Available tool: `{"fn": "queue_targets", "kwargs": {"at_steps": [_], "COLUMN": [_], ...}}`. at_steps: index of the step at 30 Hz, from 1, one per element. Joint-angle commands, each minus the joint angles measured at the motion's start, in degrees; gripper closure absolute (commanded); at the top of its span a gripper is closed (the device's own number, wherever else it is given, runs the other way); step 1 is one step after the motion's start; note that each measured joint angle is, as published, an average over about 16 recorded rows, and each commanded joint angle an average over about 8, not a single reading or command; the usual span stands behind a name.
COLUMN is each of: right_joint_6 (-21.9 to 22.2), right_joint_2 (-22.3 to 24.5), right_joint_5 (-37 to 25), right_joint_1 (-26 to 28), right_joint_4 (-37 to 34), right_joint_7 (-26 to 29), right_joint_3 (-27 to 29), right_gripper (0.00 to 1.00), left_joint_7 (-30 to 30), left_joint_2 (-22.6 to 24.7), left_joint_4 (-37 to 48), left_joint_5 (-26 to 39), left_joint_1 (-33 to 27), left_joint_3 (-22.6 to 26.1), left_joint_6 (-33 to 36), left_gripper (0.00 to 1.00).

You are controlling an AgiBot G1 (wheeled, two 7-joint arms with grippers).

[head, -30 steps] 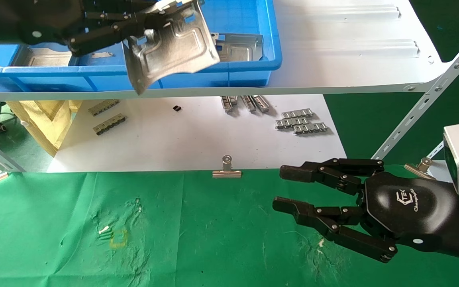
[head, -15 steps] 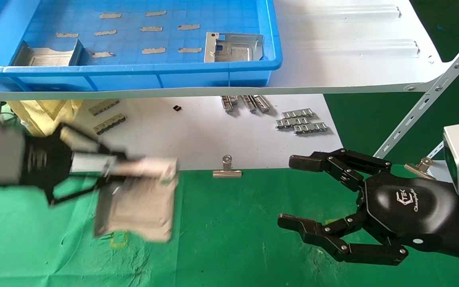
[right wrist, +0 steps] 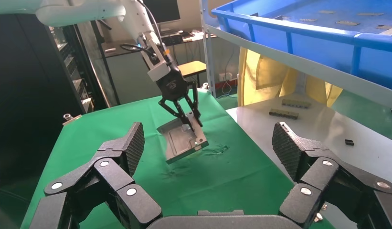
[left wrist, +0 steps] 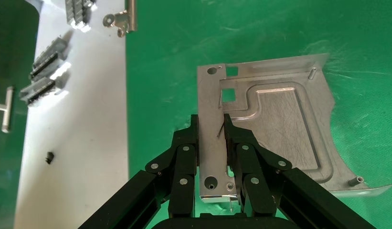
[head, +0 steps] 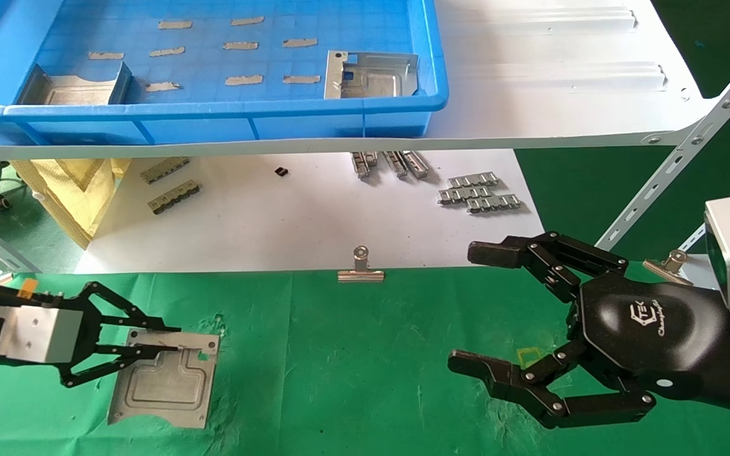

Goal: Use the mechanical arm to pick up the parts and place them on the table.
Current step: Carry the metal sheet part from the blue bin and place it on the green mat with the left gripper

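My left gripper (head: 173,339) is shut on the edge flange of a shiny stamped metal part (head: 165,383). It holds the part tilted, low over the left side of the green cloth table (head: 339,367). In the left wrist view the gripper (left wrist: 212,125) pinches the flange of the part (left wrist: 280,129) between two fingers. The right wrist view shows the part (right wrist: 177,143) just above its shadow. My right gripper (head: 473,310) hovers open and empty over the table's right side. Two more parts (head: 76,88) (head: 371,76) lie in the blue tray (head: 225,120).
The blue tray sits on a white metal shelf (head: 561,107) above the table's far edge. Its slotted strut (head: 675,171) slants down at the right. Grey ribbed strips (head: 479,193) lie on a white sheet (head: 289,221). A silver binder clip (head: 360,269) clamps the cloth's far edge.
My left gripper has carried the part from over the blue tray down to low over the green cloth at the left. My right gripper's fingers have spread wider.
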Motion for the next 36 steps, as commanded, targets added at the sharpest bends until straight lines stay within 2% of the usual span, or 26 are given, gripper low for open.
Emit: {"fn": "queue_targets", "kwargs": {"at_steps": [1, 3, 4, 11, 16, 20, 29, 33, 36], "right_joint_6": [0.0, 0.0, 0.0, 0.0, 0.0, 0.0, 0.0, 0.0, 0.0], "right_joint_2": [0.0, 0.0, 0.0, 0.0, 0.0, 0.0, 0.0, 0.0, 0.0], "right_joint_5": [0.0, 0.0, 0.0, 0.0, 0.0, 0.0, 0.0, 0.0, 0.0], "right_joint_1": [0.0, 0.0, 0.0, 0.0, 0.0, 0.0, 0.0, 0.0, 0.0], "right_joint_4": [0.0, 0.0, 0.0, 0.0, 0.0, 0.0, 0.0, 0.0, 0.0], "right_joint_7": [0.0, 0.0, 0.0, 0.0, 0.0, 0.0, 0.0, 0.0, 0.0], "right_joint_3": [0.0, 0.0, 0.0, 0.0, 0.0, 0.0, 0.0, 0.0, 0.0], "right_gripper": [0.0, 0.0, 0.0, 0.0, 0.0, 0.0, 0.0, 0.0, 0.0], "left_joint_7": [1.3, 2.2, 2.7, 5.1, 4.3, -0.2, -16.4, -18.4, -17.8], "left_joint_2": [0.6, 1.3, 1.6, 3.6, 3.8, 3.5, 1.5, 1.1, 1.1], "left_joint_4": [2.0, 3.8, 4.7, 9.9, 12.3, 13.7, 12.0, 11.7, 11.6], "left_joint_5": [-0.4, -0.6, -0.7, -1.1, -3.0, -7.5, -21.0, -23.3, -23.1], "left_joint_1": [0.3, 0.4, 0.5, 0.8, -0.1, 0.0, 5.8, 7.1, 7.0], "left_joint_3": [0.3, 0.4, 0.5, 0.6, -0.2, -2.2, -7.4, -8.2, -8.1], "left_joint_6": [0.1, -0.3, -0.5, -0.3, 0.5, 1.3, 1.9, 1.8, 1.8], "left_gripper": [0.27, 0.05, 0.0, 0.0, 0.0, 0.0, 0.0, 0.0, 0.0]}}
